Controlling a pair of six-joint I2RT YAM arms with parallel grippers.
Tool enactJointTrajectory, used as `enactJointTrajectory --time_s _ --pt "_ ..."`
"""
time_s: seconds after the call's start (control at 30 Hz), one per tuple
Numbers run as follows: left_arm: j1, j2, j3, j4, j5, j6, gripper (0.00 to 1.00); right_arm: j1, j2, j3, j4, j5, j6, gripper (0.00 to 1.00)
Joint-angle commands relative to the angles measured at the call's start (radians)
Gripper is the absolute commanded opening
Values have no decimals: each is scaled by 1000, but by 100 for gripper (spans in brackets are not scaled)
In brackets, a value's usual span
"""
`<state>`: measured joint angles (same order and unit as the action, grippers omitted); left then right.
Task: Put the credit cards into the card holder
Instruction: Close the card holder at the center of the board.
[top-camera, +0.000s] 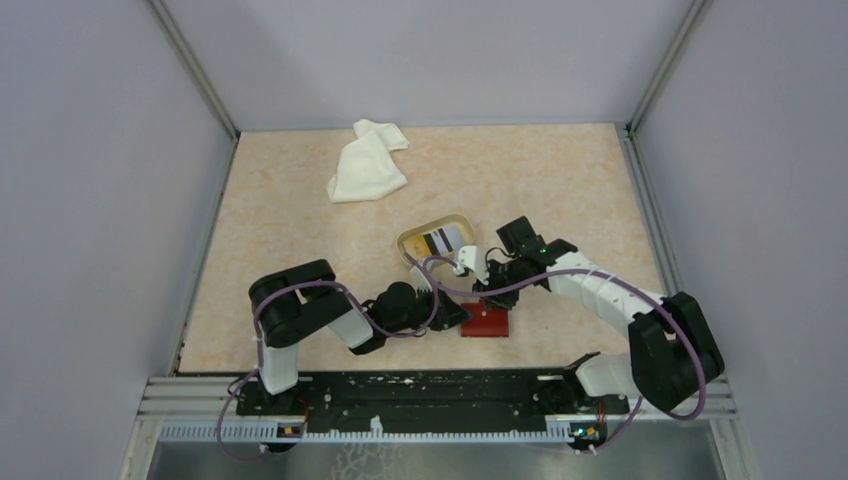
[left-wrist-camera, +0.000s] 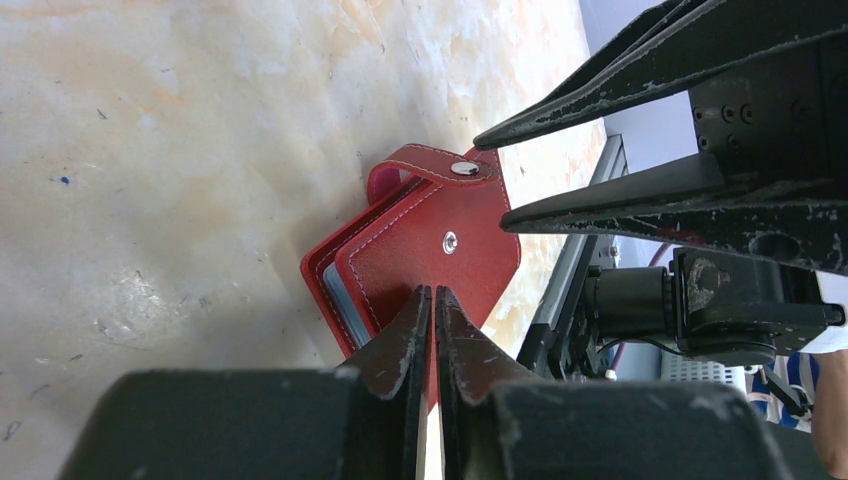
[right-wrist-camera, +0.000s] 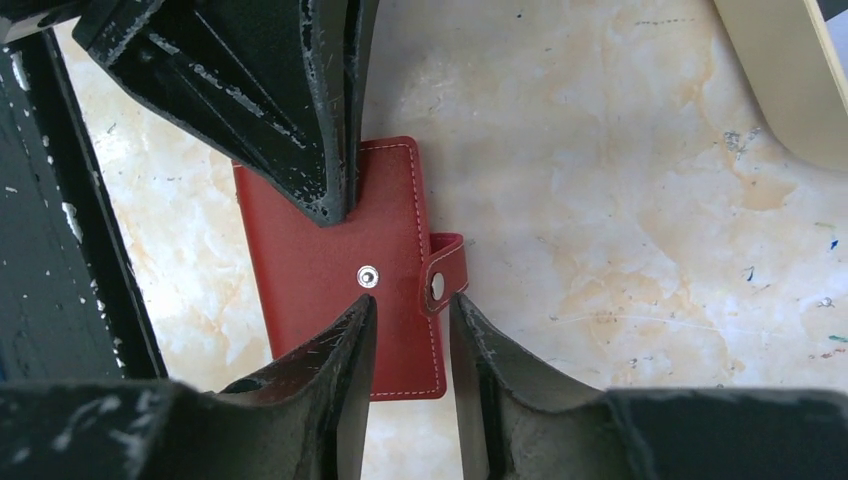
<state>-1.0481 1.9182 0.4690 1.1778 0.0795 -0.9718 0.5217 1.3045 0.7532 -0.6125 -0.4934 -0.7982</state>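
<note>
card holder (top-camera: 486, 324) | folded flat on the table (top-camera: 560, 180) at the near side, between both grippers | left gripper (left-wrist-camera: 432, 300) shut, its tips over the cover | right gripper (right-wrist-camera: 410, 310) jaws apart, the loose snap strap (right-wrist-camera: 445, 270) just between them

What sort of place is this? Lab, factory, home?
Likely a lab test cell: plain grey walls on metal posts box in a marbled tabletop, with a left arm and right arm bolted to a rail at its near edge.
</note>
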Motion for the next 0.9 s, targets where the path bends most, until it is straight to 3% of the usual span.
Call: enactJointTrajectory --time_s 0.0,0.2,0.47,0.87 --pt "0 15 2 -86 0 34 11 -7 13 44 55 -2 27 29" --pt "0 13 2 -86 -1 36 10 -8 4 47 47 -30 26 22" --pt "1 17 5 -84 3 39 10 -8 10 57 20 -50 4 0" --pt "0 10 5 -103 -1 38 7 -14 -56 58 -28 -60 -7 0"
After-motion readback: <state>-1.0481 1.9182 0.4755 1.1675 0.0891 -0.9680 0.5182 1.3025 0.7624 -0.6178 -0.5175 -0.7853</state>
